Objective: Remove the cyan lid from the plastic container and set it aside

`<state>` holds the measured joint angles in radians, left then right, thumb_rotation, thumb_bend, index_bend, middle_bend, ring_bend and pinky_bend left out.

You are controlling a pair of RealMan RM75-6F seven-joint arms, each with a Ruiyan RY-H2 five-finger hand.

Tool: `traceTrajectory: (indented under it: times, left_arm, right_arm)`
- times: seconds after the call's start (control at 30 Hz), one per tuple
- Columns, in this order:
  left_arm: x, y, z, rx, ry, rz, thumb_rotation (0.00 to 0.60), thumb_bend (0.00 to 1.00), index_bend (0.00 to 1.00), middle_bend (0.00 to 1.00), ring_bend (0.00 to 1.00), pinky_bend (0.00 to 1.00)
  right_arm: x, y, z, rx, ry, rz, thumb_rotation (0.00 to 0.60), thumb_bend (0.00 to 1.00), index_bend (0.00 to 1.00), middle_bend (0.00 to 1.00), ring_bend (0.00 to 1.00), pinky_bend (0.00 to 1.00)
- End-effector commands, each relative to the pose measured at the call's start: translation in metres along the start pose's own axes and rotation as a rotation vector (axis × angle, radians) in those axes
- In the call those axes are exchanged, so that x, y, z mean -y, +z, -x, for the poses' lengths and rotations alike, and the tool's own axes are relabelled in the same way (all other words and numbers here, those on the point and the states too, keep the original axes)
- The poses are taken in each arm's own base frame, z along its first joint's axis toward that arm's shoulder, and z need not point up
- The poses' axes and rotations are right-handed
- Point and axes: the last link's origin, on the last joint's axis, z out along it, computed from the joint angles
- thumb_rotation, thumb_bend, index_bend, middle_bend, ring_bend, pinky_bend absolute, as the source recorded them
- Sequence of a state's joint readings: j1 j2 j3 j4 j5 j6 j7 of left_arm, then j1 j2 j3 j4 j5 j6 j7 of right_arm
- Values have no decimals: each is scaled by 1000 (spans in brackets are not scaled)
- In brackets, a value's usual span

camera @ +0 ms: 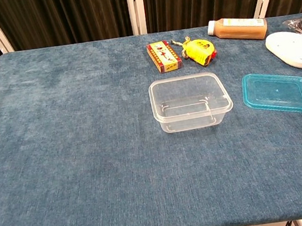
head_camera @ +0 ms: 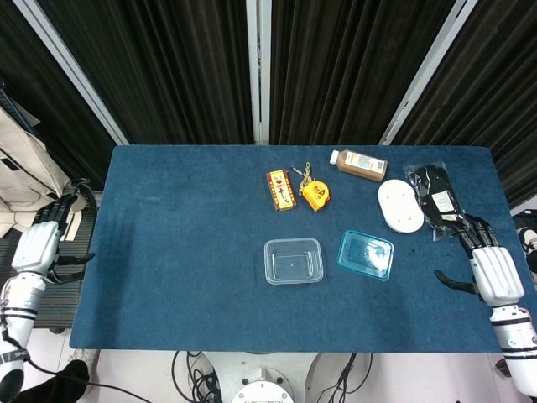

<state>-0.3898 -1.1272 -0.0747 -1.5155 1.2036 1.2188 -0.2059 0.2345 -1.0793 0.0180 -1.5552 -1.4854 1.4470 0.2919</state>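
The clear plastic container (head_camera: 294,261) (camera: 190,102) stands open and empty near the middle of the blue table. The cyan lid (head_camera: 366,253) (camera: 278,93) lies flat on the cloth just to its right, apart from it. My right hand (head_camera: 493,270) is over the table's right part with fingers spread and nothing in it, well away from the lid. My left hand (head_camera: 39,249) hangs beyond the left edge, fingers apart and empty. The chest view shows neither hand.
Behind the container lie a red card box (head_camera: 282,190) (camera: 164,55), a yellow tape measure (head_camera: 315,196) (camera: 199,50) and a brown bottle on its side (head_camera: 359,164) (camera: 237,28). A white oval dish (head_camera: 399,206) (camera: 297,49) and a black packet (head_camera: 440,200) sit at the far right.
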Motion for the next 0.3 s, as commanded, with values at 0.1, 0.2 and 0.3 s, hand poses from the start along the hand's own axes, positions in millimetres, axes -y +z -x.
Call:
traceTrajectory:
  times: [0.1, 0.2, 0.3]
  left_arm:
    - [4, -42, -8, -32, 29, 9, 600, 0, 62, 25, 0, 0]
    - [3, -62, -8, -46, 29, 2, 600, 0, 62, 25, 0, 0]
    - [3, -79, -7, -81, 49, -3, 600, 0, 62, 25, 0, 0]
  right_arm:
    - [-3, -28, -2, 48, 69, 36, 600, 112, 63, 84, 0, 0]
    - [-1, -39, 2, 47, 75, 35, 600, 114, 9, 42, 0, 0]
    - [2, -48, 3, 30, 78, 24, 600, 115, 0, 20, 0, 0]
